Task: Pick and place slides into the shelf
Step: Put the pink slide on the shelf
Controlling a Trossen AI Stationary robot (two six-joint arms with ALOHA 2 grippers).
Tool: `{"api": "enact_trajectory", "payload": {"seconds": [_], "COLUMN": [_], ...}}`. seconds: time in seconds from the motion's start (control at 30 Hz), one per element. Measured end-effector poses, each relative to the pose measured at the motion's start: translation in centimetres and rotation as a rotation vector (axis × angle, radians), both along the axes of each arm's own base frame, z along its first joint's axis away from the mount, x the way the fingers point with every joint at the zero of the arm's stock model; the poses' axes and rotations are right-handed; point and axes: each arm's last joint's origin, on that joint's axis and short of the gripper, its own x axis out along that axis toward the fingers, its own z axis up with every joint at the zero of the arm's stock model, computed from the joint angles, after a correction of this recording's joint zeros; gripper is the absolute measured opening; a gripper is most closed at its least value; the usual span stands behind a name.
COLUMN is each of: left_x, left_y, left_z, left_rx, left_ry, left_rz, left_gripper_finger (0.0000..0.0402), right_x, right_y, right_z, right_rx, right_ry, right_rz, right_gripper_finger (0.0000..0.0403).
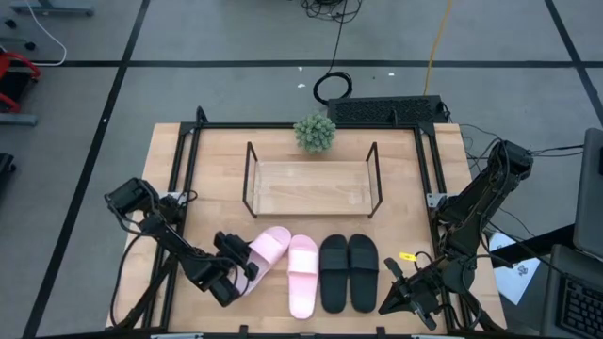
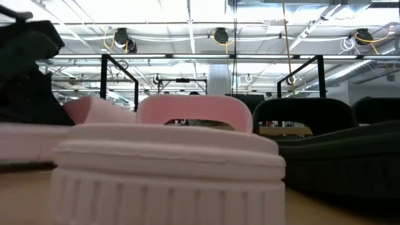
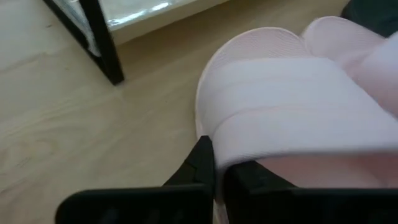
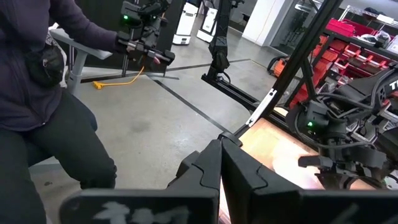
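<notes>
Item: my left gripper, low at the near left of the tabletop. Jaws pinched nearly together on the outer edge of the left pink slide, by its strap; the left wrist view shows the two dark fingers meeting at that rim.

Item: left pink slide. Lies tilted, its long axis running from my left gripper up and away toward the shelf; it touches the right pink slide beside it.

Item: black slides. A pair, side by side, long axes pointing at the shelf, just beside the pink pair.

Item: the shelf. Stands beyond the slides, mid-tabletop, board bare, a small green plant behind it. From my grip, the carry would run forward and slightly right.

Item: my right gripper. Jaws closed on nothing, waiting at the near right edge, nearer the black pair.

Item: room. Grey concrete floor with dark tape lines; a person sits beyond the tabletop in the right wrist view.
</notes>
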Motion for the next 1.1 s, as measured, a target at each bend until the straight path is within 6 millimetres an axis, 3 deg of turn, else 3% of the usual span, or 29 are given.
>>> {"api": "enact_trajectory", "payload": {"seconds": [0.23, 0.57, 0.73, 0.97, 1.1], "left_x": [0.6, 1.8, 3.5, 7.5, 9.3], "left_y": [-1.1, -1.7, -0.1, 5.0, 6.6], "left_z": [2.2, 8.7, 10.5, 10.6, 11.6], "left_rx": [0.01, 0.166, 0.243, 0.221, 0.216], "left_ry": [-0.032, -0.048, -0.136, -0.179, -0.2], "left_rz": [0.029, 0.105, 0.177, 0.389, 0.437], "left_gripper_finger": [0.0002, 0.0001, 0.0, 0.0, 0.0], "right_x": [0.0, 0.0, 0.0, 0.0, 0.0], "right_y": [0.0, 0.0, 0.0, 0.0, 0.0], "right_z": [0.0, -0.3, -0.3, -0.3, -0.3], "right_rx": [-0.001, -0.022, -0.02, -0.02, -0.022], "right_ry": [0.001, 0.022, 0.02, 0.02, 0.02], "right_rz": [0.0, -0.001, -0.001, -0.001, 0.0], "right_gripper_finger": [0.0, 0.0, 0.0, 0.0, 0.0]}}
